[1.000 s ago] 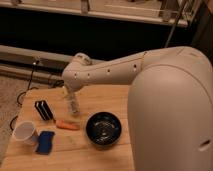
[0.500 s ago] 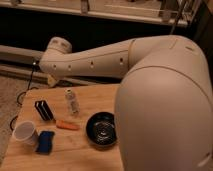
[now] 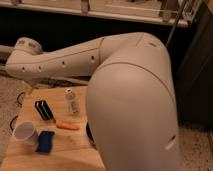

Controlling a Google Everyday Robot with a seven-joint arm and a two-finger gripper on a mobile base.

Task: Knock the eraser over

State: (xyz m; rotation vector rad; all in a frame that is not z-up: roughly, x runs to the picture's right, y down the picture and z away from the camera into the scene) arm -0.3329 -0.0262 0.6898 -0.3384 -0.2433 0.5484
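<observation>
The eraser is a small black block with pale stripes along its edge. It stands upright on the left part of the wooden table. My white arm reaches from the right across the back of the table to the far left. Its end hangs above the table's back left corner, behind and above the eraser and apart from it. The gripper itself shows faintly past the arm's end.
A white cup stands at the front left, with a blue spongy pad beside it. An orange stick lies mid-table. A small clear bottle stands behind it. My bulky shoulder hides the table's right side.
The arm has swung left, away from the bottle, to above the table's back left corner. The eraser still stands upright.
</observation>
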